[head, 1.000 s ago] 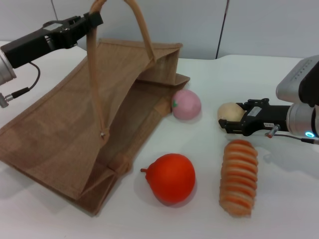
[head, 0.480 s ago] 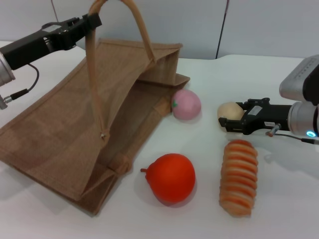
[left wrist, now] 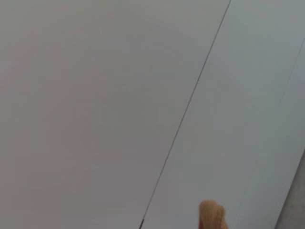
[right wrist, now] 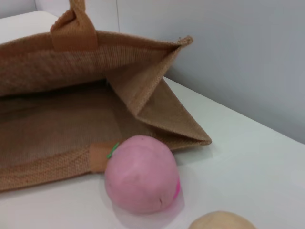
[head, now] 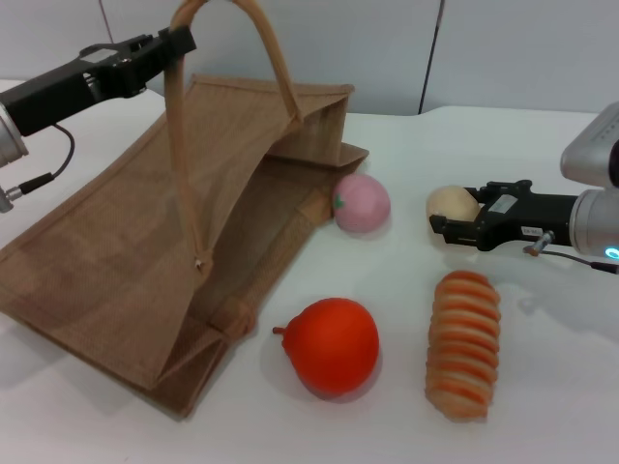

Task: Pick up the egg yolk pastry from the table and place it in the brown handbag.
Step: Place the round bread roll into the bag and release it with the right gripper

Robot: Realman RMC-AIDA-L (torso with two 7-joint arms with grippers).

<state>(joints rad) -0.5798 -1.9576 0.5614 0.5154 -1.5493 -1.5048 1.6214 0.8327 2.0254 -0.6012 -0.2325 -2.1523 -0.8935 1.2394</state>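
The brown handbag [head: 184,242] lies on the white table [head: 387,425], made of rough woven jute, flat and wide, with its mouth open towards the food. The left gripper [head: 160,46] is closed on one lighter tan handle [head: 242,39] and holds it up in a tall loop, so the upper side of the bag is lifted like a tent. The egg yolk pastry [head: 453,204] is a small matte cream dome at the right side of the table, well apart from the bag. The right gripper [head: 453,229] is pinched around it; its black fingers cover the near side, so only the rounded top shows.

Between the pastry and the bag sits a smooth pink ball [head: 361,203] with a green mark, touching the bag's edge. Nearer are a glossy red-orange pear-shaped fruit [head: 332,345] and a ribbed, orange-striped bread roll [head: 463,343].

In the right wrist view the pastry [right wrist: 221,221] is cut off at the edge.
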